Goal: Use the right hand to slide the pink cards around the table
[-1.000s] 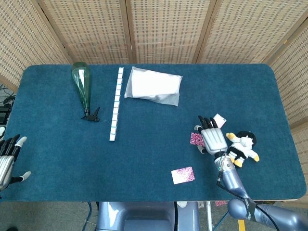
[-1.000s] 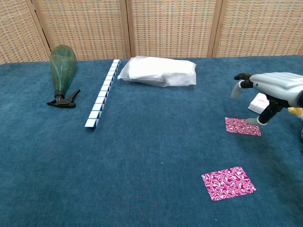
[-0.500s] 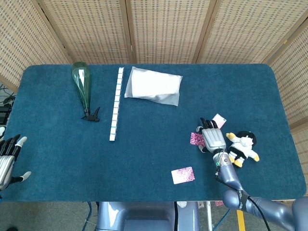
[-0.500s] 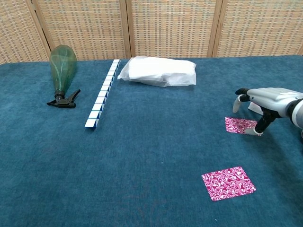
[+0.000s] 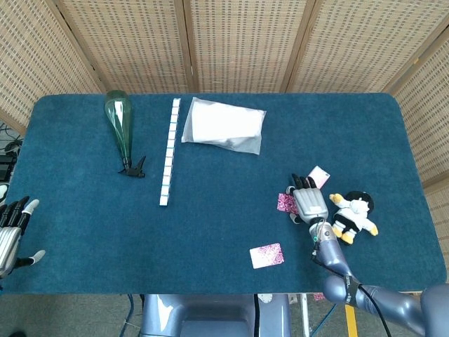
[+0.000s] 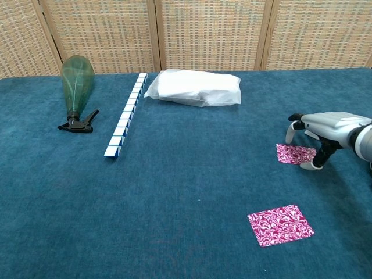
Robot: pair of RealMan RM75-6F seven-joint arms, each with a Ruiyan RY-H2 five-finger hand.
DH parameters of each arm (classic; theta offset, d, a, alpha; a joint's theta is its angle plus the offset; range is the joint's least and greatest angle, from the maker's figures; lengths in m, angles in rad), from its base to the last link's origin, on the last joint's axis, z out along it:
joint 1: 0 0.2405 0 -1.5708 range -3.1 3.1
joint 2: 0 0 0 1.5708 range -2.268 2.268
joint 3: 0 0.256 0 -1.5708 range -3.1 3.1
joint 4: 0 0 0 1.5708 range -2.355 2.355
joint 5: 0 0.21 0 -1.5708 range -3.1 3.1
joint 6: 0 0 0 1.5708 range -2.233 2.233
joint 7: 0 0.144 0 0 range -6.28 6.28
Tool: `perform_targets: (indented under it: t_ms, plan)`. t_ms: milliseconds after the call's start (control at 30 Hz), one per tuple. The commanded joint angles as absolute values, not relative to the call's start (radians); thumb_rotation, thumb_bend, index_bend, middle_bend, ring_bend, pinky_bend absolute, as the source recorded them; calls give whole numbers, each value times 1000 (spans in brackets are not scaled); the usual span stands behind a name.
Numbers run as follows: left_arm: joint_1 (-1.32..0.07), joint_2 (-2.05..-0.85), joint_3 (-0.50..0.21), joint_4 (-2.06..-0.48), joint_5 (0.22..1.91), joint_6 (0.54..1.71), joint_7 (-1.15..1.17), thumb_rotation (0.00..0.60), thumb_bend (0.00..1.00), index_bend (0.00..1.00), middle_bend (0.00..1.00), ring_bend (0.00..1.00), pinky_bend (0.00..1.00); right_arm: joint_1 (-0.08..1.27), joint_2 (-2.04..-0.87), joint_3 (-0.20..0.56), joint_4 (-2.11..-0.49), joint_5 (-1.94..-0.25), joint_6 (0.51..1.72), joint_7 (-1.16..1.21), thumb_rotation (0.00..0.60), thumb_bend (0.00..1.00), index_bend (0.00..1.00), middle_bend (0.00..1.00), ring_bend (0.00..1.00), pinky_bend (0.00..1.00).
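The far pink card lies flat on the blue table at my right side, and my right hand arches over its right edge with fingers spread and curved down; whether the tips are pressing the card or just beside it I cannot tell. The hand holds nothing. A second pink card lies nearer me, well apart from the first. Just right of my hand, in the head view, sits a small plush toy, with a pale little box beyond my fingers.

The risk, as I judge it, is light pressure: the tips would skate over the card and leave it behind on the cloth. Sweeping rightward could also knock the toy or box. My left hand hovers open above the table's left edge.
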State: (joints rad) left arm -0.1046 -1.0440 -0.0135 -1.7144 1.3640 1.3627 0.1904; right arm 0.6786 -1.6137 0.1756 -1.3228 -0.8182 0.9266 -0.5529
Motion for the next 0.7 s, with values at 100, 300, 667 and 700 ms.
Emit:
perform_targets:
  t_ms: [100, 300, 667, 700]
  plan:
    - [-105, -1044, -14, -1715, 1362, 1363, 193, 600, 8, 0, 0, 0, 0, 685, -1620, 170, -1310, -812, 925, -560, 600, 311, 283, 0, 0, 19]
    - [-105, -1044, -14, -1716, 1361, 1362, 194, 600, 7, 0, 0, 0, 0, 693, -1621, 168, -1297, -797, 915, -566, 600, 311, 283, 0, 0, 19]
    - [-105, -1044, -14, -1719, 1357, 1362, 199, 600, 8, 0, 0, 0, 0, 699, -1627, 159, -1285, -788, 911, -563, 600, 311, 306, 0, 0, 19]
    - [-105, -1043, -14, -1720, 1357, 1362, 200, 600, 8, 0, 0, 0, 0, 699, -1628, 158, -1283, -789, 912, -562, 600, 311, 325, 0, 0, 19]
